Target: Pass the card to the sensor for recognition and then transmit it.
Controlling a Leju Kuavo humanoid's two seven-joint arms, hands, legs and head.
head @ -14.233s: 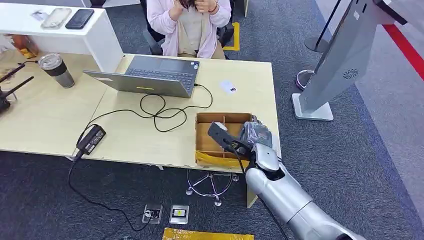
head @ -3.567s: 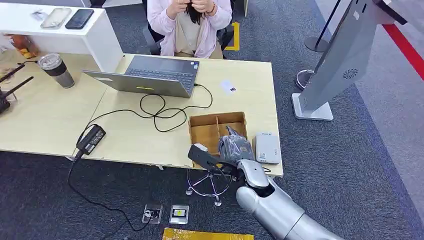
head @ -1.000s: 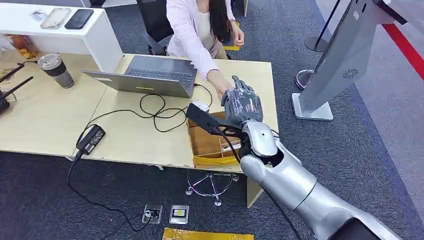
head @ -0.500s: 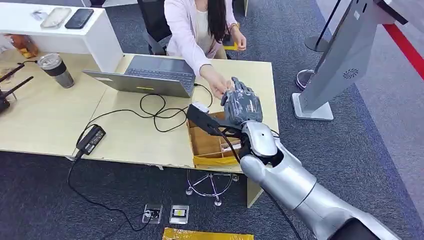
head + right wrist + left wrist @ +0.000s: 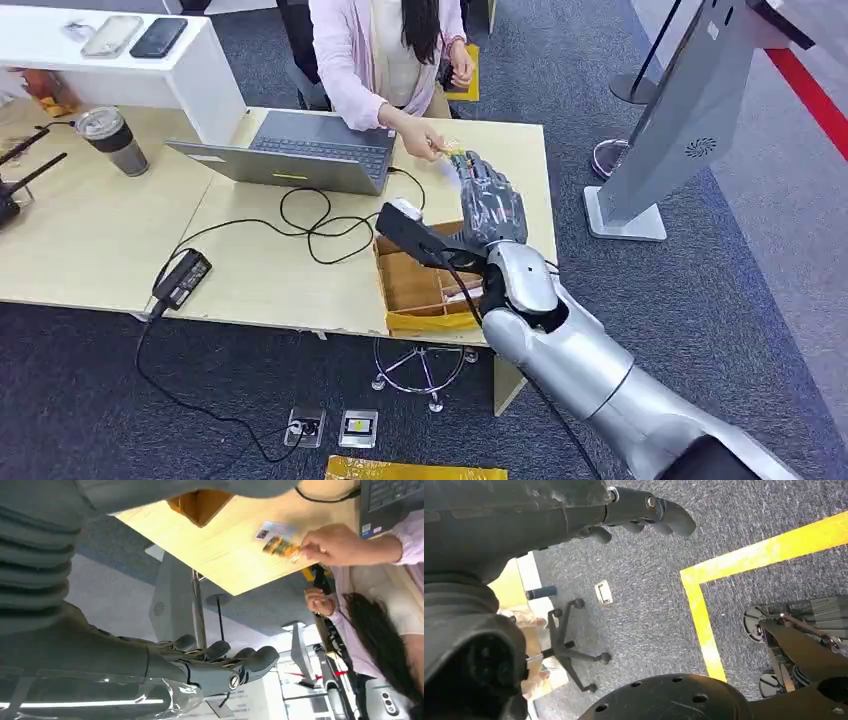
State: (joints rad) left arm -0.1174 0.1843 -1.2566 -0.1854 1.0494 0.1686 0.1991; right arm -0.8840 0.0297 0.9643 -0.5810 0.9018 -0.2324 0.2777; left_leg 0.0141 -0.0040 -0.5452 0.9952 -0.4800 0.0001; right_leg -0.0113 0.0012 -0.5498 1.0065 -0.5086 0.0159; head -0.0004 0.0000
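**Card now in the person's hand**

Since half a second ago, we see the person's hand pull back from our right robot hand toward the far side of the table, taking the card with it. Before that, the two hands met above the cardboard box; a few seconds earlier our arm was low at the near table edge beside a grey reader that the arm now covers.

The card, with orange and green print, is pinched between the person's fingertips just above the tabletop; the right wrist view shows it clearly apart from our fingers. A second, pale card lies flat on the table just beside it.

Our right robot hand is released, fingers extended and slightly apart, holding nothing; it hovers over the far end of the box, palm side down. In the right wrist view the fingers stretch out with only air around them.

Our left robot hand hangs over the dark carpet with fingers extended and nothing in them; it is open, not clenched.

A laptop stands open on the table to the left of the box, its black cable looping toward a power brick. A tumbler stands farther left.
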